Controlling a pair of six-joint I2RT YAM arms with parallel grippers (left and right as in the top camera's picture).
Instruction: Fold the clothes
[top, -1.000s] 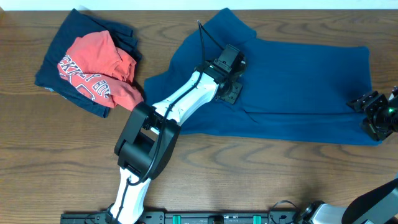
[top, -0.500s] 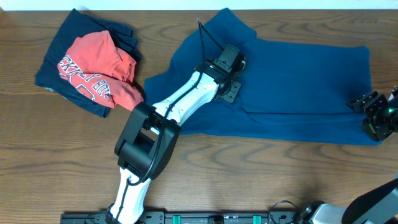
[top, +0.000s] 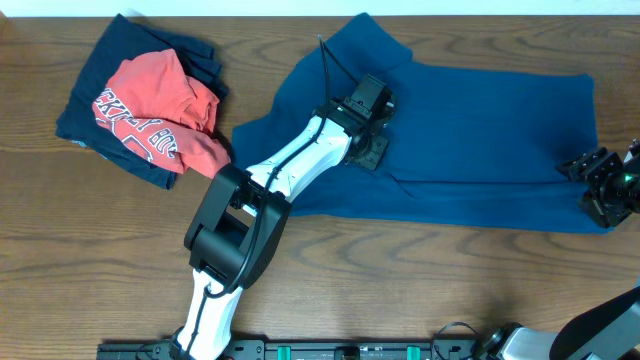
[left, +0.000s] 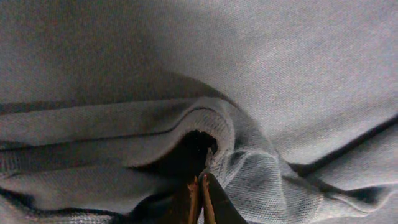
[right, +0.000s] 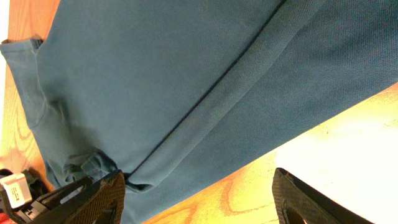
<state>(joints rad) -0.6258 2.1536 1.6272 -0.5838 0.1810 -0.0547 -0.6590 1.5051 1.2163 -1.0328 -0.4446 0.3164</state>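
Where the blue T-shirt (top: 480, 130) bunches, the left fingers (left: 193, 202) pinch tight on a fabric ridge. The right fingers (right: 99, 196) stand wide apart over its edge, gripping nothing.

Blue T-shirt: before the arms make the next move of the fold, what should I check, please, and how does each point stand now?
1. The left gripper is shut on the blue T-shirt: ok, the fabric puckers at its tips.
2. The right gripper holds the shirt's right edge: not ok, it is open over that edge and holds nothing.
3. How many layers the left gripper has: cannot tell, the folds hide it.
4. The right part of the shirt lies flat: ok.
5. The red tee and navy garment are clear of the shirt: cannot tell, the red tee lies very close to the sleeve.
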